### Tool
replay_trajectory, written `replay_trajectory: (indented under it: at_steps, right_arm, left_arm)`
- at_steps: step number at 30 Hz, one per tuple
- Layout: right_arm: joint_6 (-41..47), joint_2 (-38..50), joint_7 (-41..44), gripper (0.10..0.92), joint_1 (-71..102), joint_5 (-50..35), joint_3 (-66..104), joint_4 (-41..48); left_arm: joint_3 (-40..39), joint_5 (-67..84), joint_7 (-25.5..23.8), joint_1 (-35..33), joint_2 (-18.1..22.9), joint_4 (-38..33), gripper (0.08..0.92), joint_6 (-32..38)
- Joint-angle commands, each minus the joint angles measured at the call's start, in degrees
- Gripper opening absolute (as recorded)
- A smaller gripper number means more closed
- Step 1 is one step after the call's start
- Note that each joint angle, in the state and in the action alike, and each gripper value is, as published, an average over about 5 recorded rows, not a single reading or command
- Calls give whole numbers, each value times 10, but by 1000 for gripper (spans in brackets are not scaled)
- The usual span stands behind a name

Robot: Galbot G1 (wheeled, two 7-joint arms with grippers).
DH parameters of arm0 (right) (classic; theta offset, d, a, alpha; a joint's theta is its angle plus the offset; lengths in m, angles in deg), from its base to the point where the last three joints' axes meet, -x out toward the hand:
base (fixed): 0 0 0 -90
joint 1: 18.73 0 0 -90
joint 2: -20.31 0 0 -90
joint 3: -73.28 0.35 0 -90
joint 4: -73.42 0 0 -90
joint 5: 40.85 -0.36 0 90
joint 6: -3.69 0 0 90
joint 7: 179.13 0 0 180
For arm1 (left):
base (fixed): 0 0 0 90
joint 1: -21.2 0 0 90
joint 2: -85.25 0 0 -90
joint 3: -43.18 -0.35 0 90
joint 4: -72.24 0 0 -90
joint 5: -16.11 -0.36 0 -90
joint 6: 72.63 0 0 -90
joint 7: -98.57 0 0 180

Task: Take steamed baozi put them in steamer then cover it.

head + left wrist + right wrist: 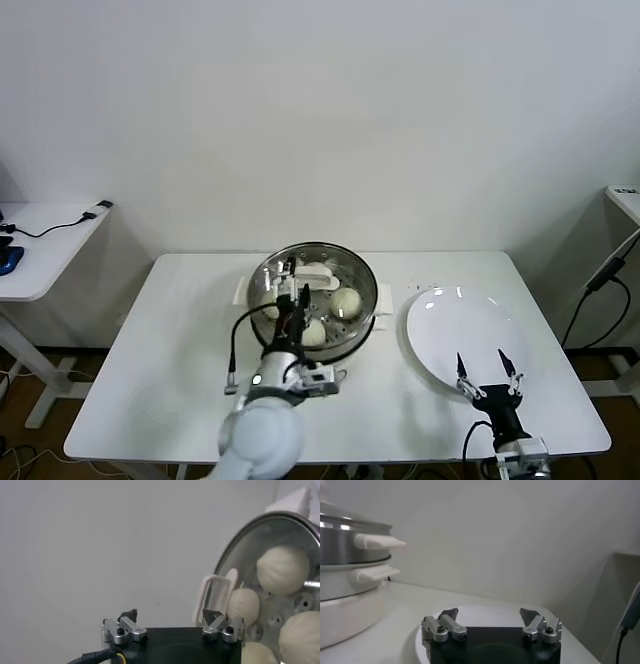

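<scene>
Hovering over the steamer, the left claw has its fingers apart and grips nothing; the cover sits on the pot with four baozi under glass. Right claw, fingers apart, idles by the plate on the counter.
</scene>
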Motion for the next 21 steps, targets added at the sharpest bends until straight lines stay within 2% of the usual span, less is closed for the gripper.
replay_trajectory:
  at_steps: [1, 4, 7, 11, 16, 21]
  right_arm:
    - [-61, 15, 1, 823, 5, -59, -13, -6]
    - [-61, 11, 3, 823, 4, -70, -13, -5]
    - [-62, 12, 1, 823, 4, -81, -18, -5]
    - [-67, 10, -4, 823, 0, -86, -23, 6]
    - [-77, 10, -10, 823, -7, -97, -27, 22]
    - [-76, 11, -11, 823, -11, -115, -27, 29]
  left_arm:
    - [323, 806, 126, -102, -60, -84, 820, 202]
    - [417, 948, 131, -140, -74, -59, 822, 253]
    - [446, 999, 136, -176, -96, -13, 823, 311]
    - [429, 998, 126, -198, -106, 67, 823, 371]
    - [394, 991, 103, -195, -100, 176, 823, 402]
    - [383, 978, 90, -195, -94, 225, 823, 417]
